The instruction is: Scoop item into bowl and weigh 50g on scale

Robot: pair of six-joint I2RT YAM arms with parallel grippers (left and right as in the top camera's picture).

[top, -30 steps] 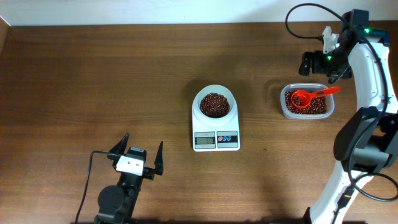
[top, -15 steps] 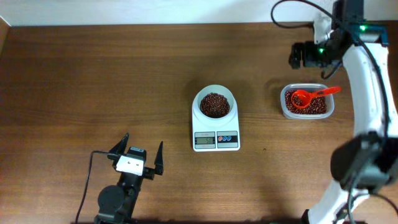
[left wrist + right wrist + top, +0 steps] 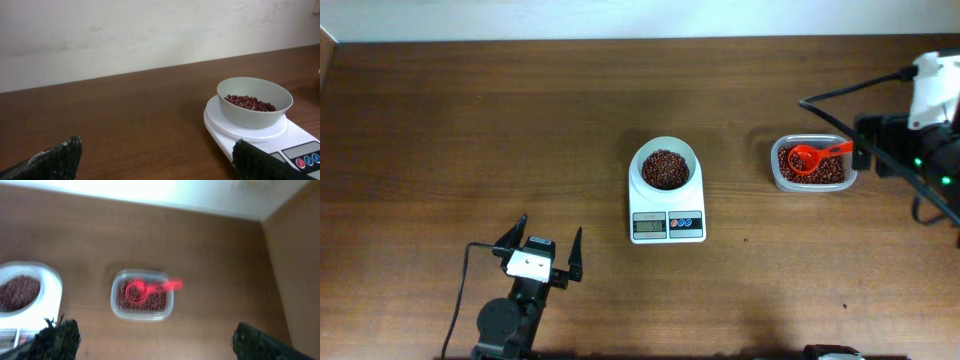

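Observation:
The white bowl [image 3: 642, 160] stands on the white scale [image 3: 667, 226] at mid-table and holds a heap of dark red-brown beans [image 3: 665, 168]. In the left wrist view the bowl [image 3: 260, 117] sits ahead to the right, beans [image 3: 250, 103] showing inside. My left gripper [image 3: 544, 240] rests near the front edge, left of the scale, open and empty. Seen from the right wrist, my right gripper [image 3: 155, 342] hangs open and empty high above the table, just off the bean tub [image 3: 142, 316]. The right arm [image 3: 920, 140] is at the right edge.
A clear plastic tub [image 3: 812, 187] right of the scale holds more beans [image 3: 832, 172] and a red scoop [image 3: 804, 157], handle pointing right. The back wall runs along the far table edge. A table edge shows at the right in the right wrist view.
My right arm has swung from behind the tub at the back right out to the right edge, beside the tub. The left arm, bowl, scale and scoop have stayed put.

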